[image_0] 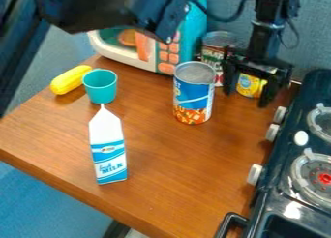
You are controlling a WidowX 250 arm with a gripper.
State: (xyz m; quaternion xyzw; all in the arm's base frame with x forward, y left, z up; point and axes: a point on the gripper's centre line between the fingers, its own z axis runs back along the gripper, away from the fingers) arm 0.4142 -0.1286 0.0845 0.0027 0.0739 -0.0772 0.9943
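Near the worktop's (174, 184) far right corner, we see the gripper (246, 99) with fingers wide, seemingly for clearance, the small yellow can (249, 85) appearing between them; the tall can (193, 94) stands steadily upright beside it.

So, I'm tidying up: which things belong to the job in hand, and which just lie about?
In play: gripper, yellow-labelled can seen between its fingers.

Lying about: milk carton, cup, yellow oblong toy, blue-labelled can, rear can, microwave, stove.

black arm (110, 12), gripper (246, 98) pointing down, fingers (229, 77) spread
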